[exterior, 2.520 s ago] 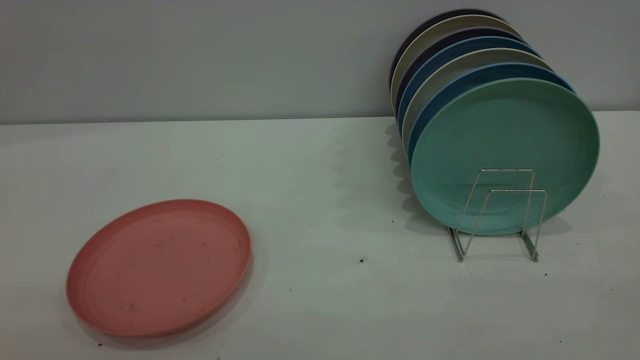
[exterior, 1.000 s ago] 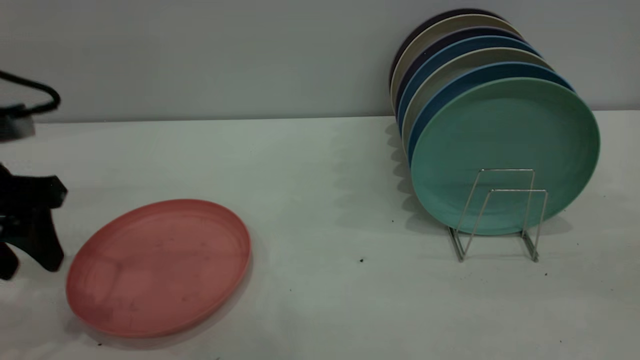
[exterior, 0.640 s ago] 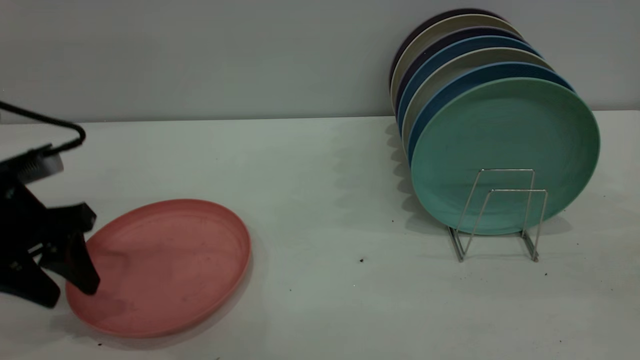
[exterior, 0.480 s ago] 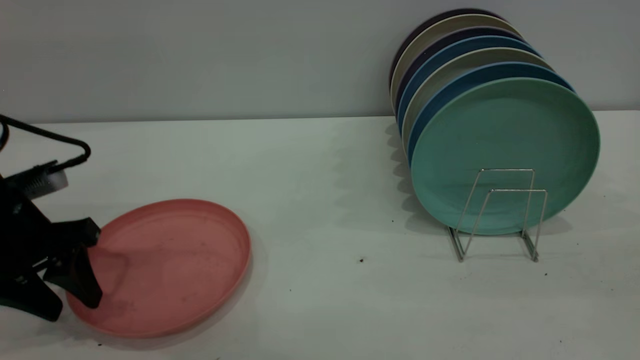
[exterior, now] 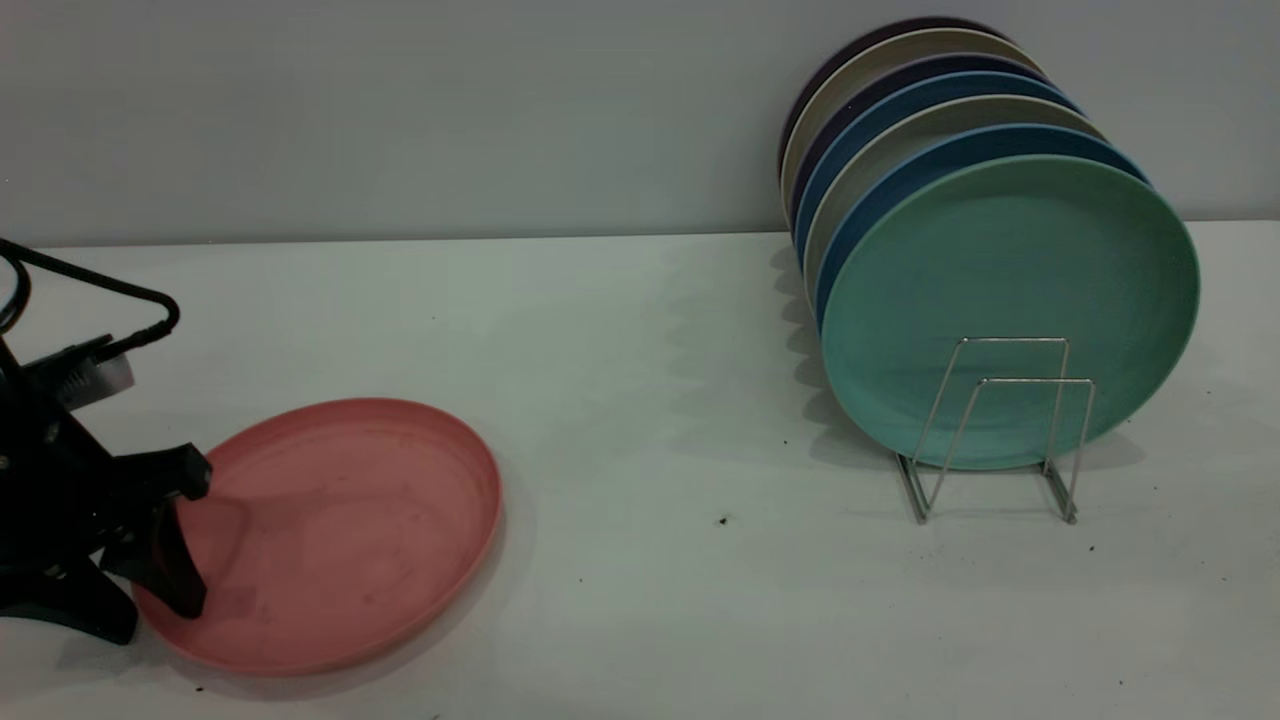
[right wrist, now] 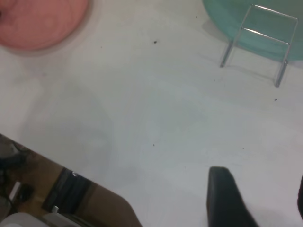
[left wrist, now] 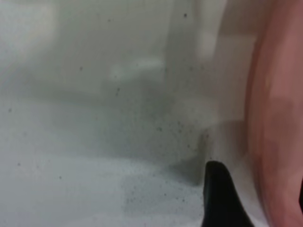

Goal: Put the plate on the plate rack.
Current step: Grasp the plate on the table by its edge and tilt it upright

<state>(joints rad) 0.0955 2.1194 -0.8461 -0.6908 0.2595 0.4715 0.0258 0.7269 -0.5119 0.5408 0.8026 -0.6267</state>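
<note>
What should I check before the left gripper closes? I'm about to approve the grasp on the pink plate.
1. Left gripper straddles the plate rim, one finger inside, one outside: ok.
2. Fingers open, not yet clamped: ok.
3. Plate flat on the table, clear of other things: ok.
4. Outer finger low enough to get under the rim: cannot tell.
5. Free front slot in the plate rack, ahead of the mint-green plate: ok.
6. Right gripper high above the table, away from plate and rack: ok.
</note>
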